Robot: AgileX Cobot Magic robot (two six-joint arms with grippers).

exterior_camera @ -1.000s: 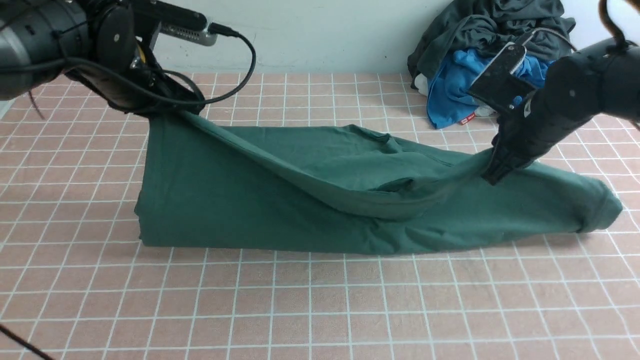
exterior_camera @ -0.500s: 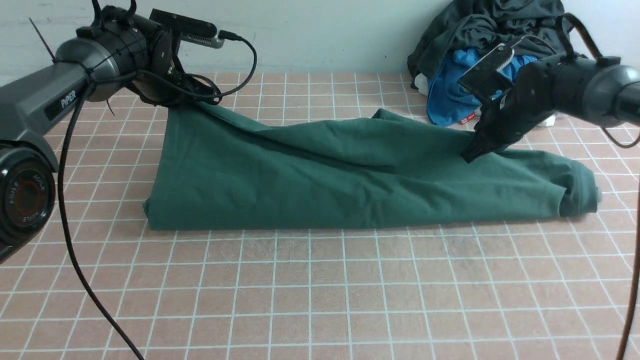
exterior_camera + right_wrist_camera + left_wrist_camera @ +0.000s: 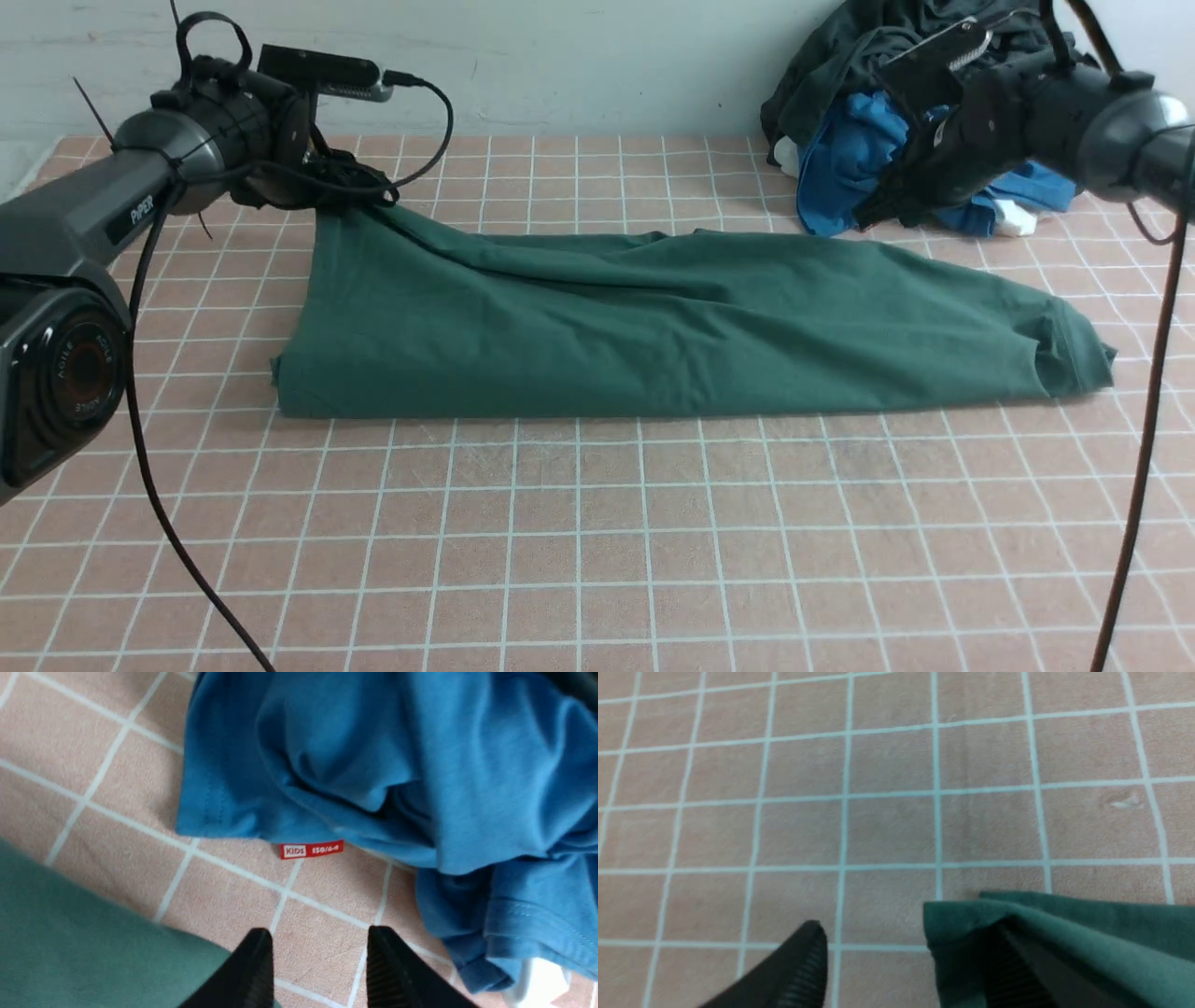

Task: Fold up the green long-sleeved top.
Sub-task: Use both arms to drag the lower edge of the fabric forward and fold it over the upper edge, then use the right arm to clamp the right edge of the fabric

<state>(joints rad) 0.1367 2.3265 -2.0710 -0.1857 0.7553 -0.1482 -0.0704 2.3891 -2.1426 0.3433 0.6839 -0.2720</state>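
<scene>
Pink tiled table (image 3: pixel 597 560) runs back to a pale wall, and the green long-sleeved top (image 3: pixel 653 336) lies flat along it, stretching from the left jaws to well past the right jaws. The left arm (image 3: pixel 187 149) reaches low and forward, jaws wide apart: the top's corner drapes over one finger (image 3: pixel 1011 980), and the other (image 3: pixel 803 970) is clear above bare tile. The right arm (image 3: pixel 1027 112) is raised and angled down, jaws moderately parted and holding nothing, with the top's edge just beside them and a blue garment (image 3: pixel 373 756) ahead.
</scene>
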